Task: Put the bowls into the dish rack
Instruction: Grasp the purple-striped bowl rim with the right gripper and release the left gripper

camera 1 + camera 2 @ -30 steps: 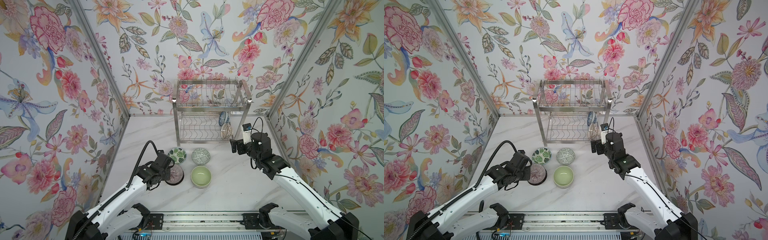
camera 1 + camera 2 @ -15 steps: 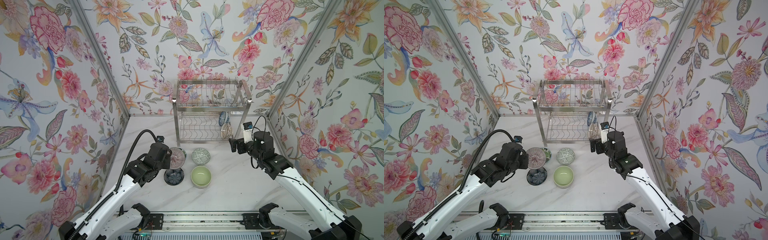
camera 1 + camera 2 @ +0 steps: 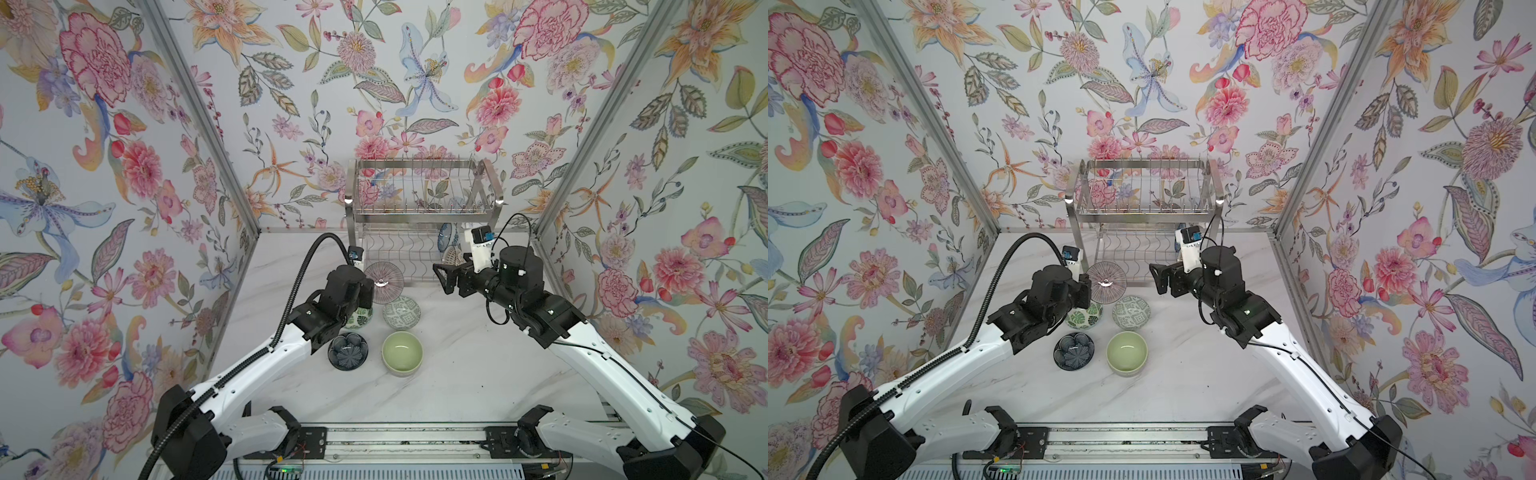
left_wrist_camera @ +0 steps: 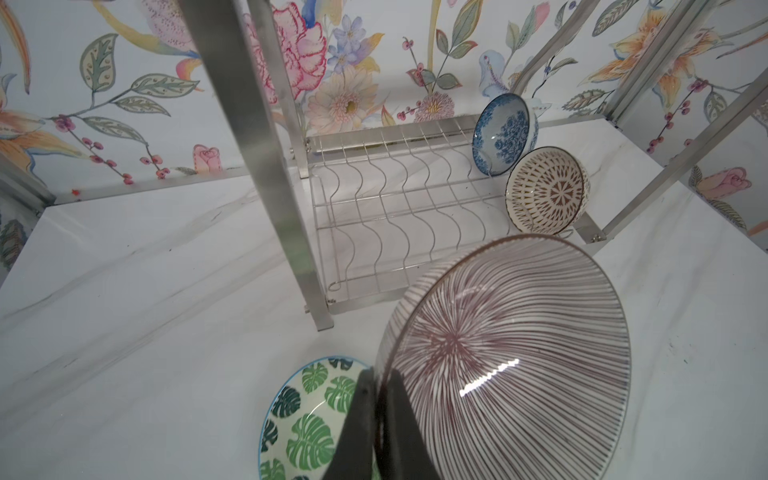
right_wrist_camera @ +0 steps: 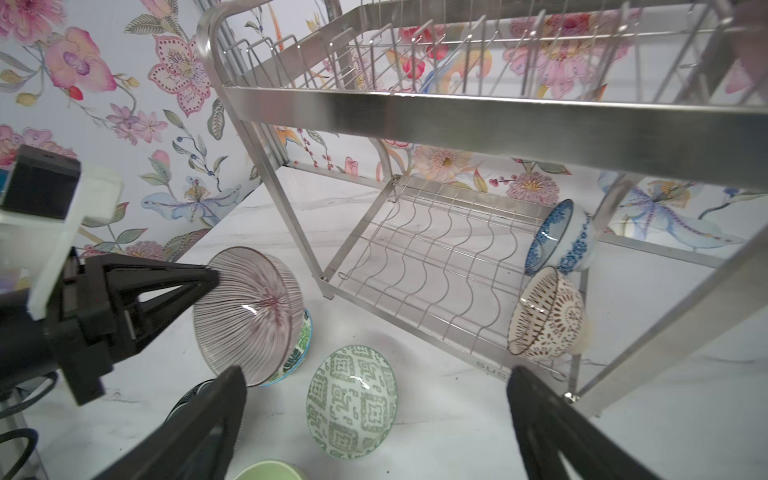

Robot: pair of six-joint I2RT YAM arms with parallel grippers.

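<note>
Green bowl (image 3: 402, 353), dark-flower bowl (image 3: 347, 351), leaf-print bowl (image 3: 1088, 319), geometric bowl (image 3: 401, 312): four on the surface (image 3: 457, 374). Left gripper (image 4: 377, 386) clamps one raised ribbed bowl (image 3: 384, 282); right gripper (image 3: 441, 279) gapes, empty. Dish rack (image 3: 419, 208), lower shelf, holds two: blue floral bowl (image 4: 503, 133), brown lattice bowl (image 4: 546, 193).

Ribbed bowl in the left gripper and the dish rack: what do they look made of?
The ribbed bowl looks like glazed ceramic: glossy, with a sharp light glint on its striped inside. The dish rack looks like brushed stainless steel: satin grey flat bars, thin shiny wires.
</note>
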